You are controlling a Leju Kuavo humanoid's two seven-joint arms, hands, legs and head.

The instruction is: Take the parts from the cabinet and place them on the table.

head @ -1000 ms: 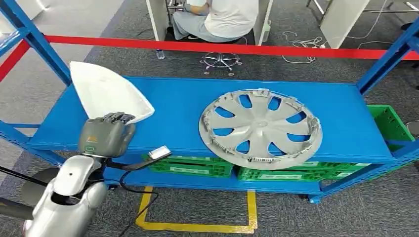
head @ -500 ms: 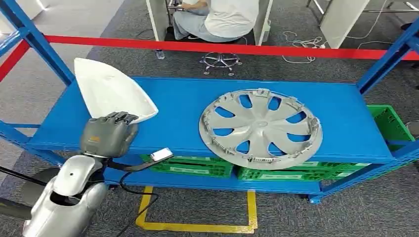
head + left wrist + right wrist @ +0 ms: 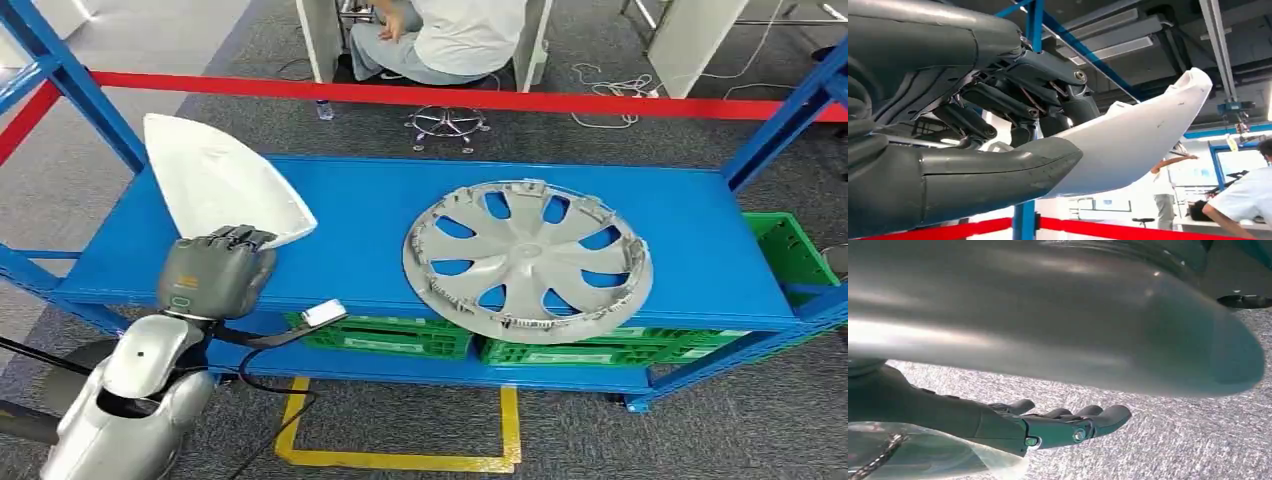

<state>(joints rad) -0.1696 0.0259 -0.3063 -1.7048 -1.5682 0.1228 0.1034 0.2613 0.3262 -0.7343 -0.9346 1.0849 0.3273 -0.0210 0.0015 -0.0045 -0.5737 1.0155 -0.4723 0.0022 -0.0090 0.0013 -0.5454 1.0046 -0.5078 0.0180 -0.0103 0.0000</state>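
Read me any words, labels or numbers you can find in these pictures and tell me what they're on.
No text is readable.
Left hand: a small green mark on its back, too small to read.
Green crates: pale strips on the front, blurred.
White cover and hubcap: no print shows.

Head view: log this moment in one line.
left hand grips white cover | wheel cover flat on blue shelf | right hand open

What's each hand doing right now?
Left hand: holding the white cover.
Right hand: open, holding nothing.
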